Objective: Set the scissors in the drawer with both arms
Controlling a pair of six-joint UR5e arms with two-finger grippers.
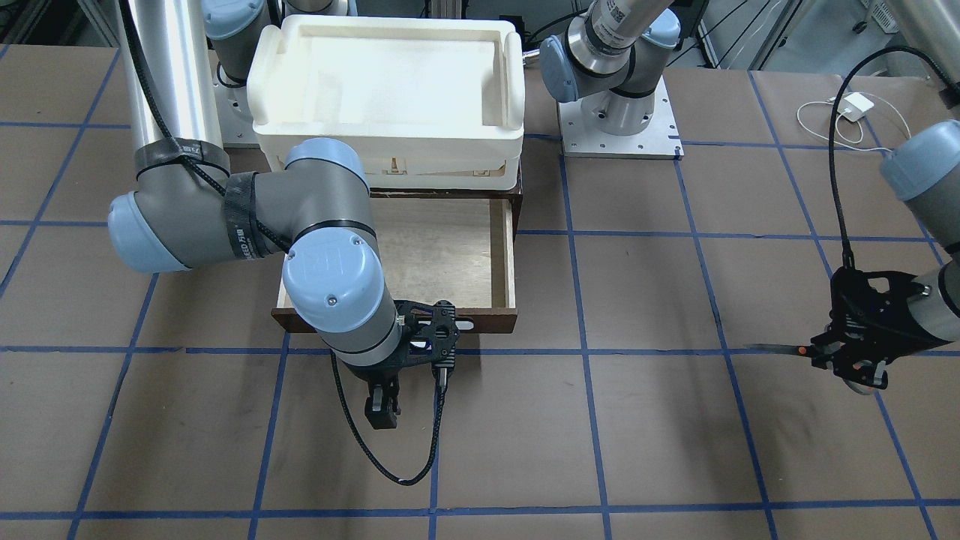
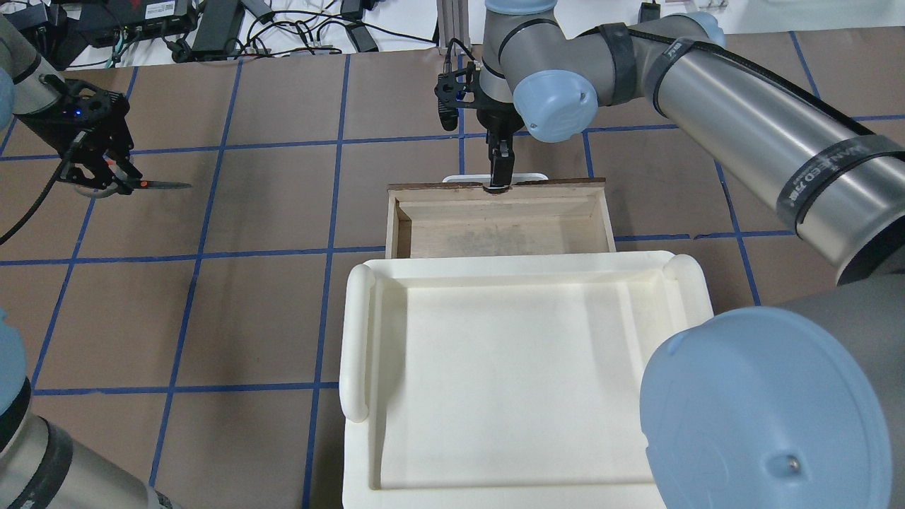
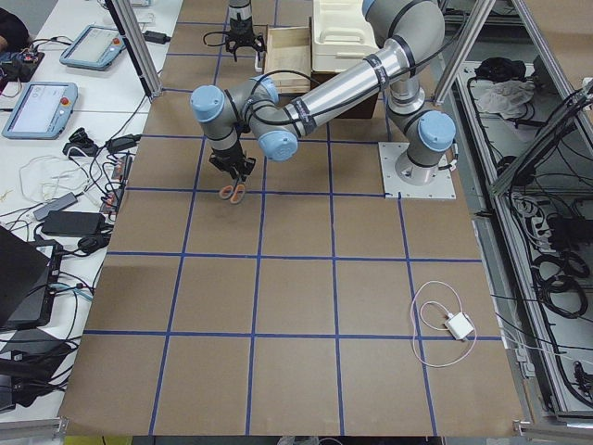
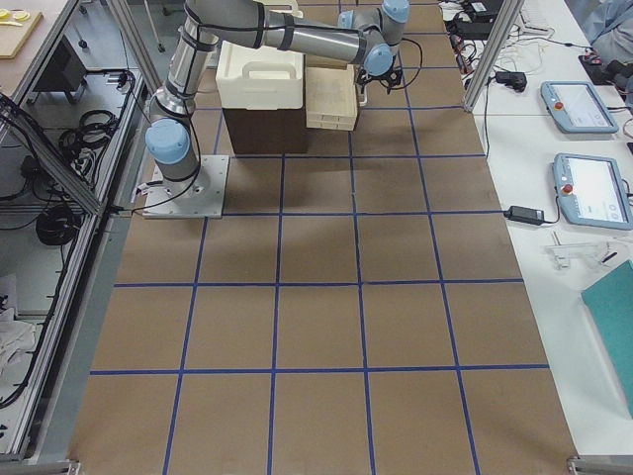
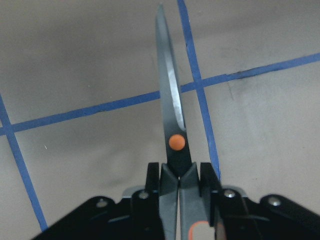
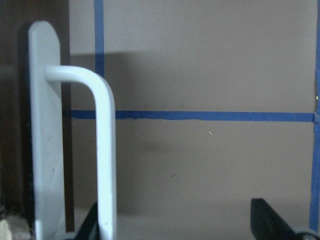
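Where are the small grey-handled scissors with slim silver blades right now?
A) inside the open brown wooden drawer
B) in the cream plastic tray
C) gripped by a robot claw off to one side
C: the left gripper is shut on the scissors, far from the drawer.

A robotics lab. Teach pendants [image 4: 591, 190] lie on a side bench [image 4: 539, 158] (cables [image 2: 318, 32] too). Aluminium posts [image 4: 487, 51] flank the tape-gridded table [image 4: 316, 327]

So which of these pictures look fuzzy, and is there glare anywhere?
Left wrist view: the scissors look sharp, a pale sheen along the blade; right wrist view: the white drawer handle is close and soft-edged, a shadow on the paper behind it; overhead view: evenly lit, sharp.
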